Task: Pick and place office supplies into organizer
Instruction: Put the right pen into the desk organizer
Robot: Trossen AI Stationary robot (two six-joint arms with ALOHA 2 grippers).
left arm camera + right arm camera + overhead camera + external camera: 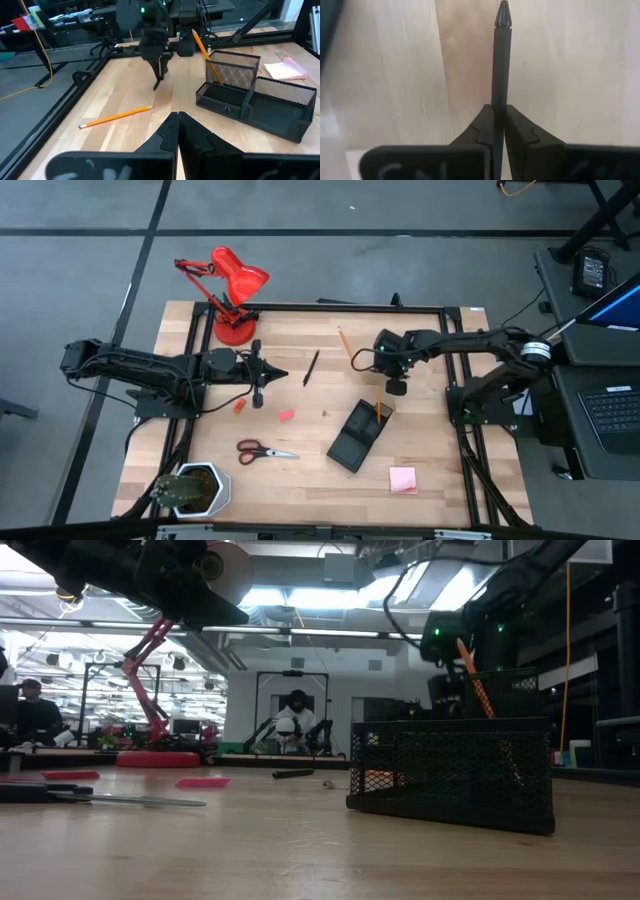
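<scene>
Right gripper [498, 125] pinches a black pen [501, 60] above the table, near the organizer [358, 435], ready to drop in beside the pencil [378, 409]. Left gripper [177, 122] waits, pressed together.

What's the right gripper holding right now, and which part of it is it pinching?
The right gripper pinches a black pen on its barrel; the tipped end sticks out past the fingers. How far along cannot be told.

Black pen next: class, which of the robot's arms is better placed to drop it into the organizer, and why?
Right. The right gripper is already shut on a black pen and sits just beside the organizer. The left gripper is shut on nothing, farther off across the table.
</scene>
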